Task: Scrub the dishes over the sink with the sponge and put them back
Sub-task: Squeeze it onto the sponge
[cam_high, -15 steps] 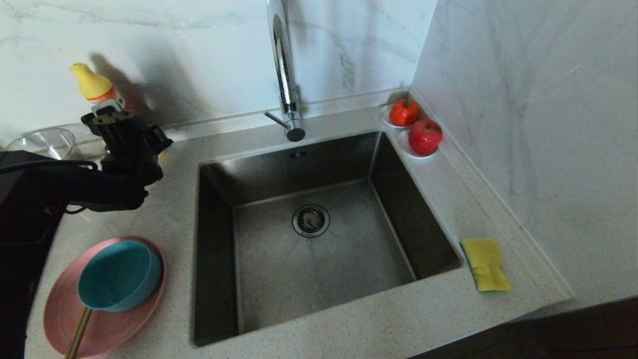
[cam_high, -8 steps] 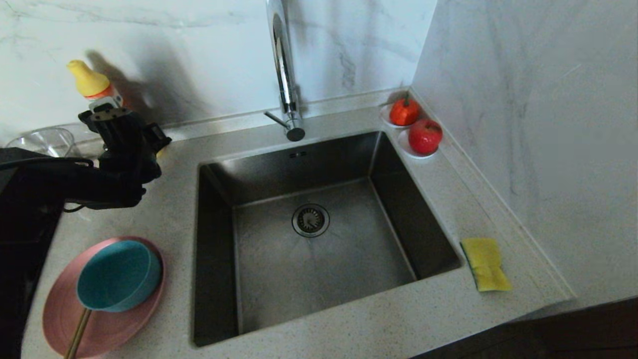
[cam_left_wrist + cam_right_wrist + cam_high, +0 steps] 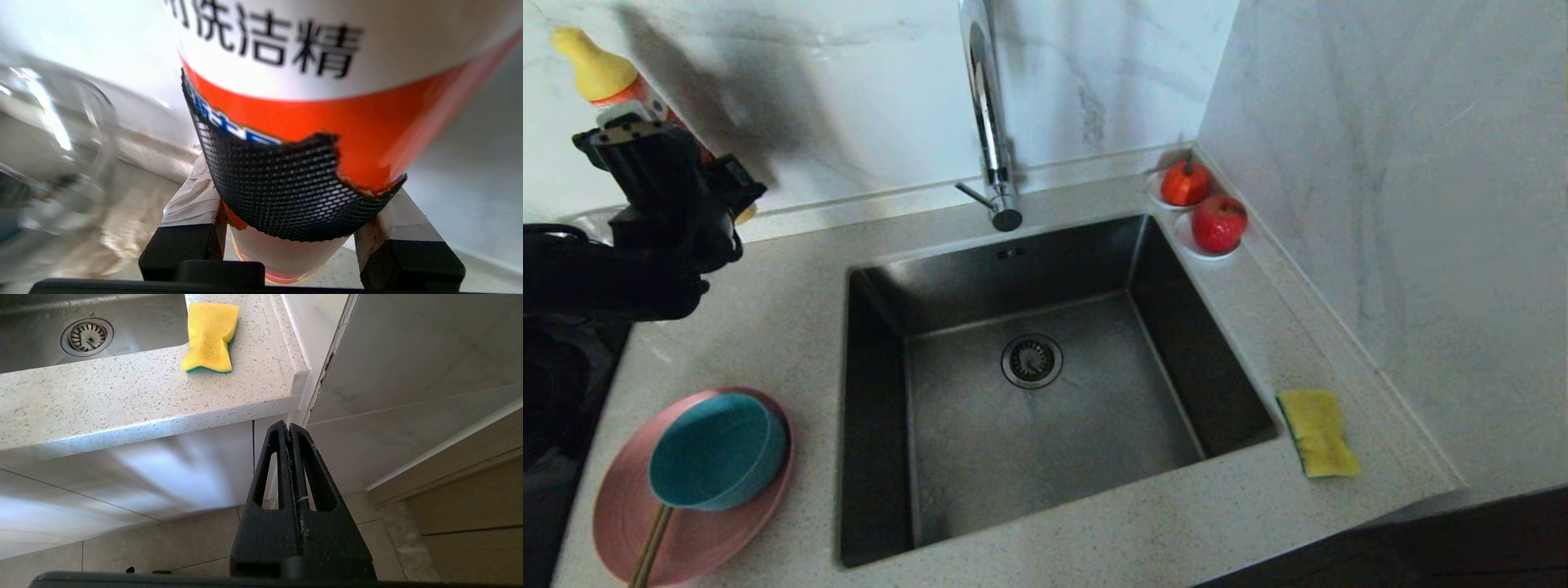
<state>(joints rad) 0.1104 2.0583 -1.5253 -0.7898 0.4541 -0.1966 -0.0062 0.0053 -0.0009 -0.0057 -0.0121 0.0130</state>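
Above the counter's back-left corner, an orange-and-white detergent bottle with yellow cap [image 3: 609, 77] is clamped in the left gripper [image 3: 300, 228], probably for soaping the yellow sponge [image 3: 1317, 433]. Right gripper [image 3: 291, 433] is parked below, jaws pressed together.

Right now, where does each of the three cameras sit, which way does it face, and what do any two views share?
Head: high, looking down on the sink; left arm and left end effector show.
Left wrist: behind the fingers, facing the clamped dish soap bottle and glass jug.
Right wrist: above the counter edge, looking down and forward; shut right end effector shows.
Shared: head and right wrist both show the sponge and drain strainer.
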